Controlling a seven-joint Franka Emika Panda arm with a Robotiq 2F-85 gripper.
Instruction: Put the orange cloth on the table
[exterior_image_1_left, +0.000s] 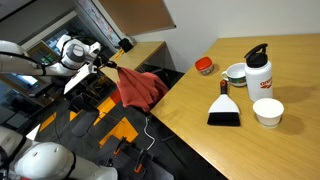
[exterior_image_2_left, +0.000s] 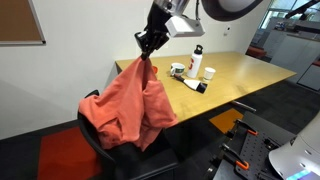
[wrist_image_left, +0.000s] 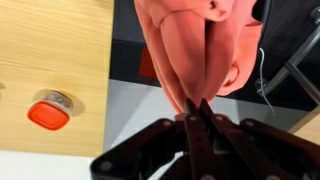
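table (exterior_image_1_left: 200, 110) edge nearby, gripper (exterior_image_2_left: 148, 57) pinching orange cloth (exterior_image_2_left: 130, 105) — draped over chair (exterior_image_2_left: 112, 160)

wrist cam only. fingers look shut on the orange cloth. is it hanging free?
Observer: No. The gripper pinches the top of the orange cloth, but its lower part is draped on a black chair.
Operator: what's on the table past the red-lidded jar?
Observer: A white bottle, two white cups and a small brush, grouped together.
Operator: room to drop it?
Observer: Likely. Bare table wood shows between the chair-side edge and the brush.
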